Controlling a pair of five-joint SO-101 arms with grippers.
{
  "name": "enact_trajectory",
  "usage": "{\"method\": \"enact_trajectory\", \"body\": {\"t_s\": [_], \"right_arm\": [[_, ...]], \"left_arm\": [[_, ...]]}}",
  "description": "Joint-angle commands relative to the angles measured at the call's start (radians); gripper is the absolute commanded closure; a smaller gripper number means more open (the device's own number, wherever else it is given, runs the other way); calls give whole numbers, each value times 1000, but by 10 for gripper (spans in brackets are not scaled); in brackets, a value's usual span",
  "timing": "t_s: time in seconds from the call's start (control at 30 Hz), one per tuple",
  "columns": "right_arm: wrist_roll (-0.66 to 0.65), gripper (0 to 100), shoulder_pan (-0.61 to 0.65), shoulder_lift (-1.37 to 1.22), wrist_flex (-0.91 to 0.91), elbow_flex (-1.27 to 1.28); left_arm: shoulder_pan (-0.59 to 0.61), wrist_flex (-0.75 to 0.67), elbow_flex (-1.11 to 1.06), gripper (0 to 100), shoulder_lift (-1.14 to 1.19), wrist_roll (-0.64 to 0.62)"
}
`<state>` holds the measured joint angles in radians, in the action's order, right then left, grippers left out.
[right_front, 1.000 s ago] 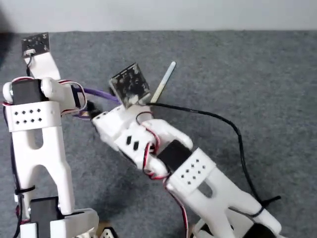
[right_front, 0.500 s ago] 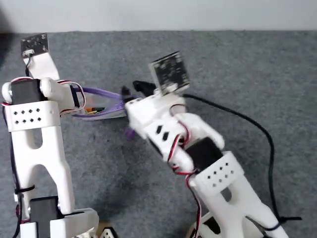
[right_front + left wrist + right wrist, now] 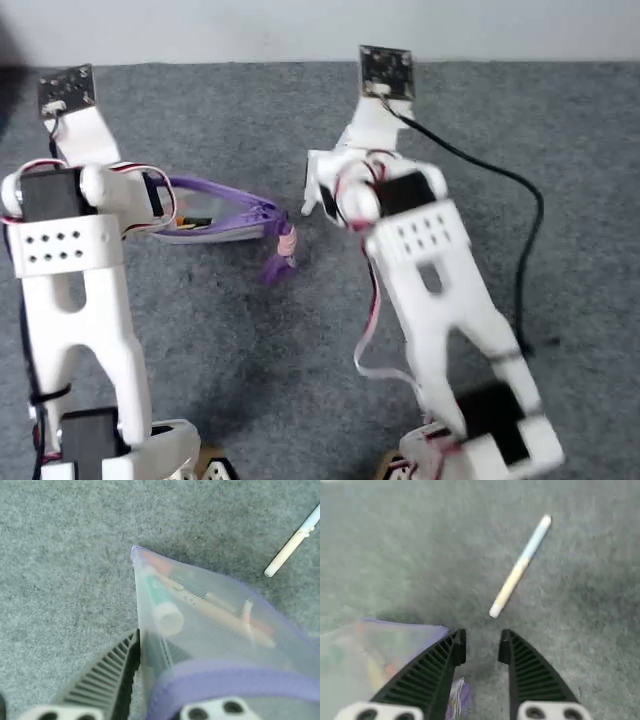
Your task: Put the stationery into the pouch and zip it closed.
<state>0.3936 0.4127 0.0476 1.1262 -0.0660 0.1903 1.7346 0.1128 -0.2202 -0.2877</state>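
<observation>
My left gripper [image 3: 160, 690] is shut on one end of a clear pouch with purple trim [image 3: 210, 625]. The pouch [image 3: 215, 212] is held just above the grey carpet. Inside it lie a green and white marker [image 3: 162, 605], a tan pencil [image 3: 220, 615] and an orange pen. A purple tassel [image 3: 277, 262] hangs from the pouch's free end. A blue and yellow pen [image 3: 520, 567] lies loose on the carpet beyond the pouch, and the left wrist view shows the pen [image 3: 295, 540] too. My right gripper [image 3: 480, 642] hovers beside the pouch's free end, slightly open and holding nothing.
Grey carpet [image 3: 560, 150] covers the table, with a pale wall along the far edge. A black cable [image 3: 520, 240] trails down the right arm's side. The right arm [image 3: 410, 230] stands over the middle of the carpet.
The right arm slid rightward along the pouch, then came off its end and pulled back upright. The pouch's tasselled end now hangs free. The left arm has kept still.
</observation>
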Motion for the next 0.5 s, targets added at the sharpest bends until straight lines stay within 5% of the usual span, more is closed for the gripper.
{"method": "enact_trajectory", "body": {"t_s": [0.0, 0.47], "right_arm": [[6, 838, -13, -168, 84, -252], [-23, 814, -47, -883, 249, -964]], "left_arm": [[-6, 15, 21, 987, -57, -12], [-5, 17, 21, 987, -60, -11]]}}
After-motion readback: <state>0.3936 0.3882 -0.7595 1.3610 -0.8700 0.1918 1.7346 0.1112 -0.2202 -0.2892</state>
